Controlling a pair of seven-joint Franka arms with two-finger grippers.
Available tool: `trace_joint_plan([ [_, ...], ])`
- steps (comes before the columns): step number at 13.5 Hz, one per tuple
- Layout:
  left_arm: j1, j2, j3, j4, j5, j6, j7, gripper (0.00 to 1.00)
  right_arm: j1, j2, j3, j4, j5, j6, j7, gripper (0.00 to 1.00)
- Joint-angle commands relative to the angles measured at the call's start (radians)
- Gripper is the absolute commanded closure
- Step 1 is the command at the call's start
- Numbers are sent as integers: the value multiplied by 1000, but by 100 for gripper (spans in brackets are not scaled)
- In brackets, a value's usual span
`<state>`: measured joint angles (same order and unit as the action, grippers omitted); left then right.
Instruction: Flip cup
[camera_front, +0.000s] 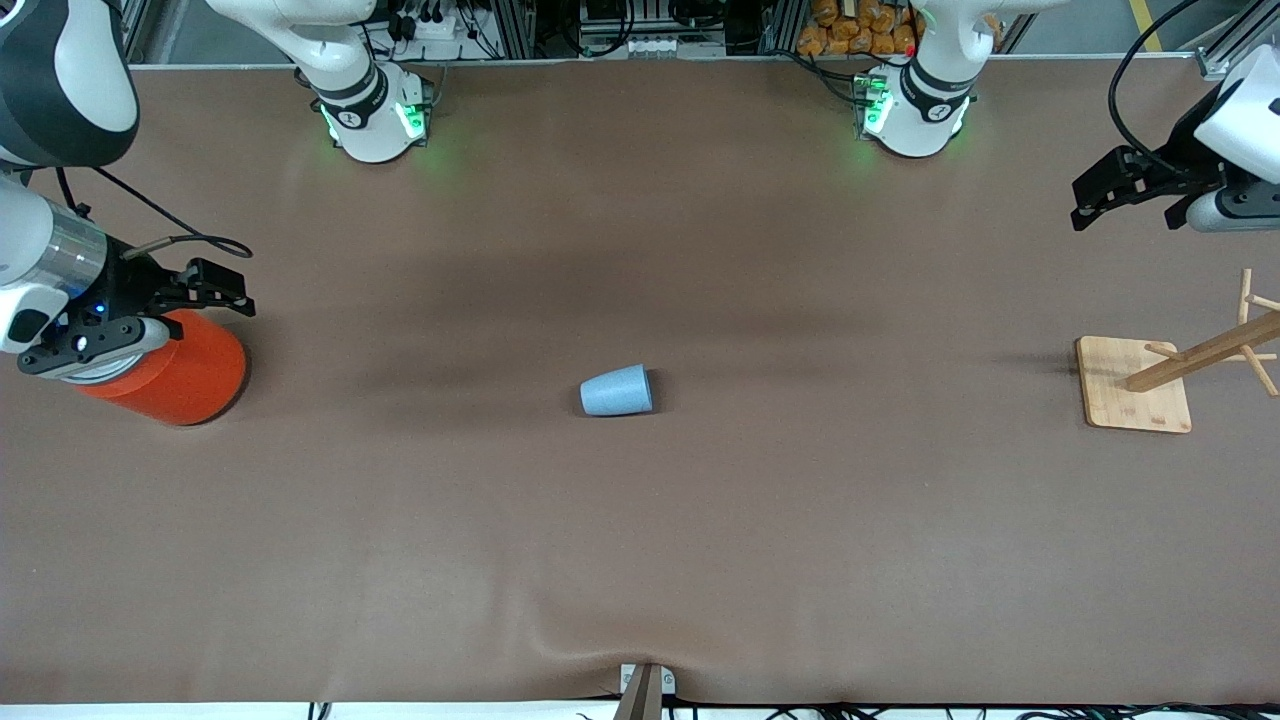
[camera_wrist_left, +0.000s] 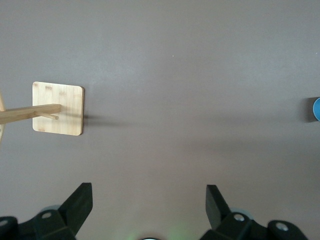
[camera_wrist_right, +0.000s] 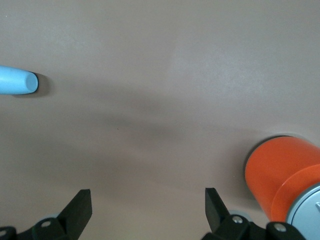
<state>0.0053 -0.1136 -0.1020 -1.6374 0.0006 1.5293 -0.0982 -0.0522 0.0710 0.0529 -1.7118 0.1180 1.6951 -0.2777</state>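
- The right gripper hangs above the orange can at the right arm's end of the table, its fingers spread wide with nothing between them.
- The left gripper waits in the air at the left arm's end, over bare table near the wooden rack — its fingers likewise spread apart and empty.
- The cup — small, light blue — lies on its side on the brown table, about midway between the two ends, well apart from both grippers.
- The rack's square bamboo base sits flat on the table; its post leans in the front view.
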Motion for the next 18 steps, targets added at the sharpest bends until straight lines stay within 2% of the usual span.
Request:
trace_joint_plan([
  [1, 10, -3, -5, 19, -8, -9, 14, 0, 8, -22, -10, -12, 17, -2, 14, 0],
  [7, 10, 2, -4, 19, -1, -15, 12, 0, 6, -22, -10, -11, 17, -2, 14, 0],
  [9, 12, 40, -5, 18, -19, -17, 23, 0, 6, -22, -10, -11, 17, 0, 14, 0],
  [15, -10, 284, -22, 8, -370, 115, 35, 0, 6, -22, -10, -11, 17, 0, 14, 0],
  [18, -69, 389, -24, 1, -546, 175, 32, 0, 6, -22, -10, -11, 17, 0, 14, 0],
])
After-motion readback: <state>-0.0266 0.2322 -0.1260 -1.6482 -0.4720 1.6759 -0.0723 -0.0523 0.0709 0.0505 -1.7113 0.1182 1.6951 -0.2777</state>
